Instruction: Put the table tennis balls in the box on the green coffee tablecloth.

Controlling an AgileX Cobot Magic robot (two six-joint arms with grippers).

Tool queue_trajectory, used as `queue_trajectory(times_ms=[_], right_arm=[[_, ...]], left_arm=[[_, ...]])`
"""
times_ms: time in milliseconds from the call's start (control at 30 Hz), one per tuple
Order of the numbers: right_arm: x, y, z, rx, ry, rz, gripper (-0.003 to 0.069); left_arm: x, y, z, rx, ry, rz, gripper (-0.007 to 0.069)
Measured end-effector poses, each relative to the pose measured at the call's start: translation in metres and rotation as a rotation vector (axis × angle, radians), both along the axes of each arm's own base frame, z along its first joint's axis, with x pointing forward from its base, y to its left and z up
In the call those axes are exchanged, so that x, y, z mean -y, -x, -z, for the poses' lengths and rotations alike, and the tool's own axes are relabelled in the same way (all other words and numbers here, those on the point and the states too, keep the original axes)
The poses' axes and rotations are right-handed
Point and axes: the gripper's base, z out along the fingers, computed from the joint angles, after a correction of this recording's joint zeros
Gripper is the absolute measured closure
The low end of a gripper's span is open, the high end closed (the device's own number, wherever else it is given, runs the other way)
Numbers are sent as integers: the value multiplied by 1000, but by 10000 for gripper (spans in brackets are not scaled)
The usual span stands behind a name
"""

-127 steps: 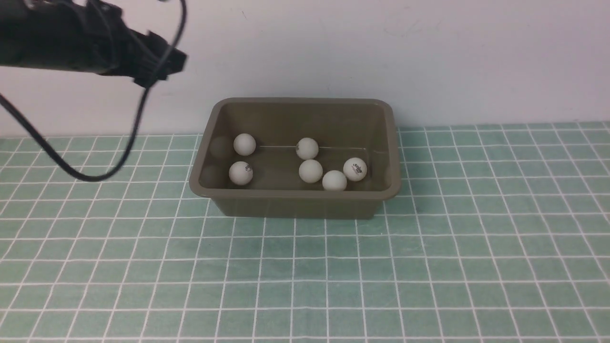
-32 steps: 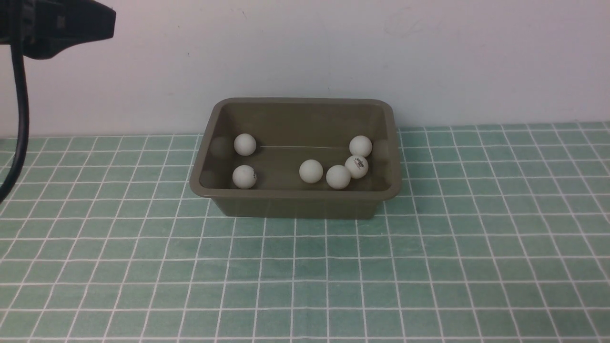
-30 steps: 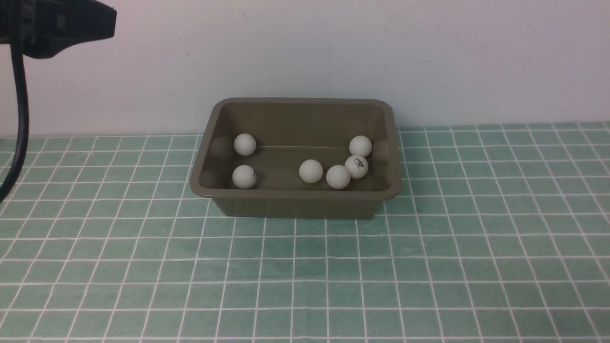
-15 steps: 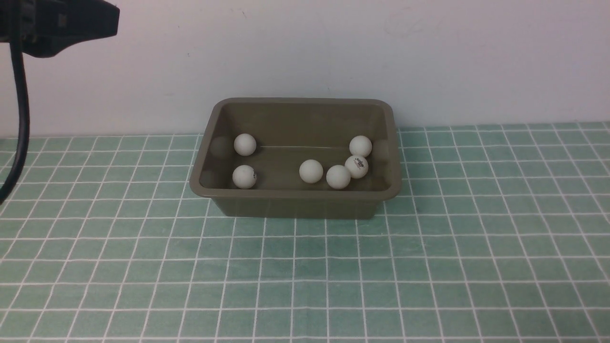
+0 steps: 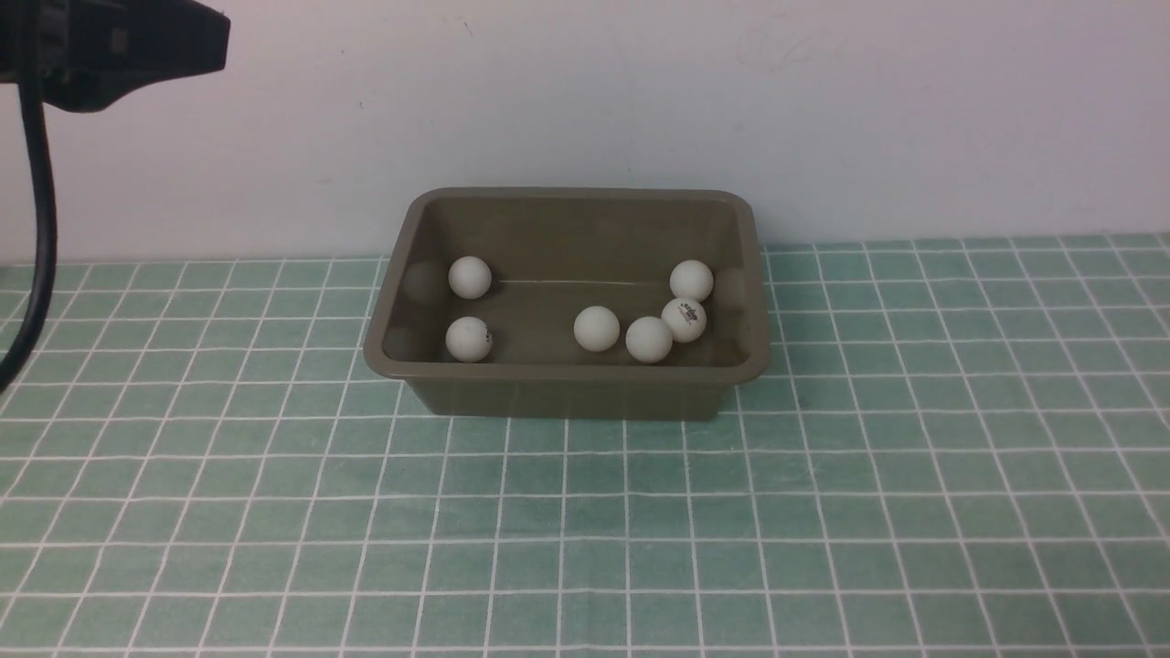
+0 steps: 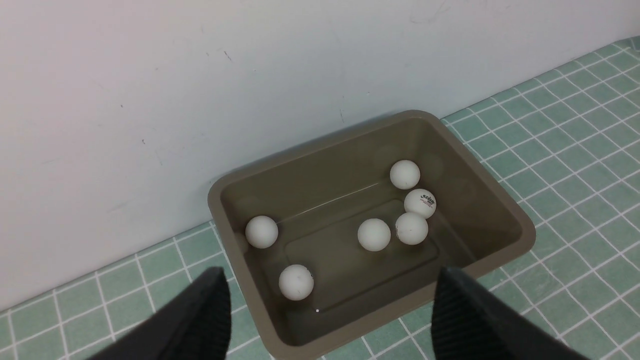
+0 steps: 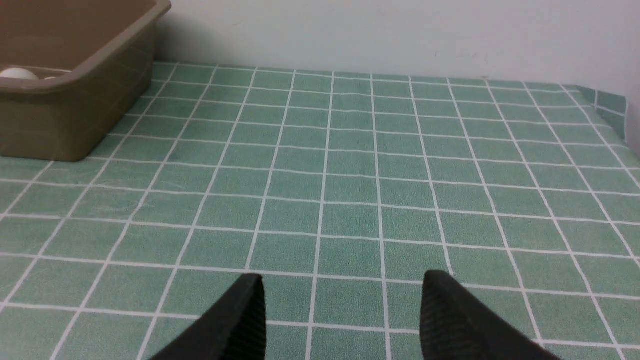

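Black left tool (image 6: 330, 300) and right tool (image 7: 340, 310) gape apart, empty.

Even soft light, faint shadows, no glare, slightly soft focus

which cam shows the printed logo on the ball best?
Left wrist view: it looks down into the box, so the logo ball shows its print facing up. Front view shows the same ball smaller. Right wrist view catches only slivers of two balls, no logo.
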Motion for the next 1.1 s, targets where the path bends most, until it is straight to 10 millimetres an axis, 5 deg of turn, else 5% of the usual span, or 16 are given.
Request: queue_trajectory(times_ms=[567,1100], right_arm=[[0,0,0,4,1,0,270],[0,0,0,5,0,0,270]], left_arm=[[12,2,-11,45,167,87,136],[10,4,-6,38,148,64,136]])
